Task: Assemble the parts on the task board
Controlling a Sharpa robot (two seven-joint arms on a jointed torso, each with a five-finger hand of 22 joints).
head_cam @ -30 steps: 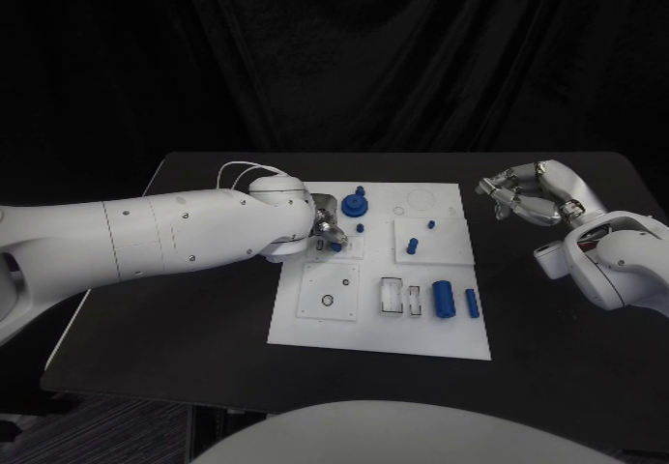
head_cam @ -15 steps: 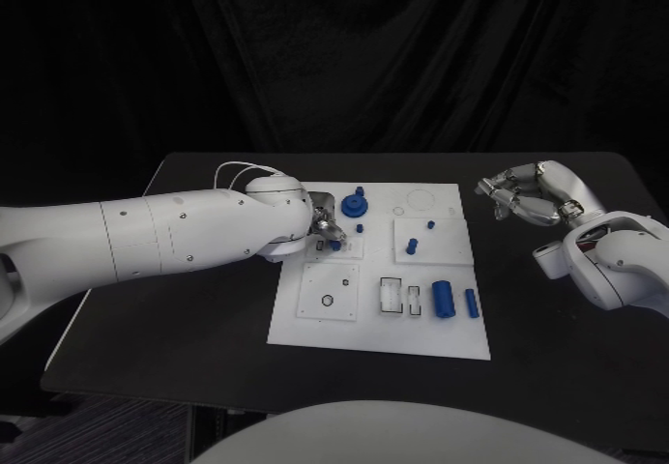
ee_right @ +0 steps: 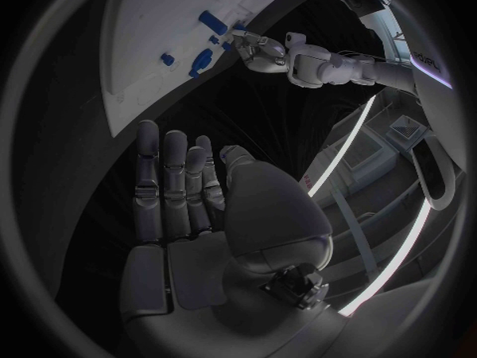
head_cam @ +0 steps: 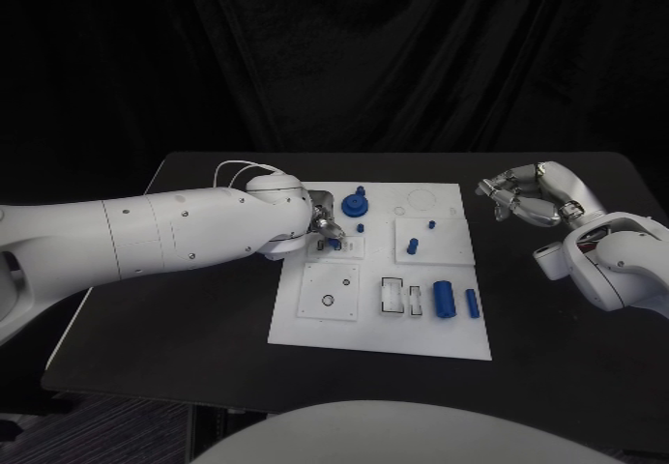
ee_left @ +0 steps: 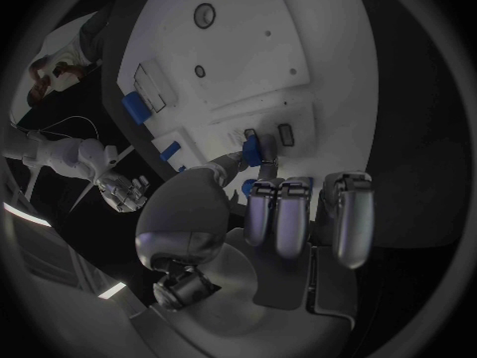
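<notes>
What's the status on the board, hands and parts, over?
Left hand pinching a small blue part at the task board slots. Right hand open, off the board. Nothing in the way.

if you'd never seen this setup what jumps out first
The white task board in the middle of the black table, dotted with small blue parts. Then the left hand reaching over the board's far left area, pinching a small blue part at a slot there. The right hand hovers off the board's right edge, holding nothing.
</notes>
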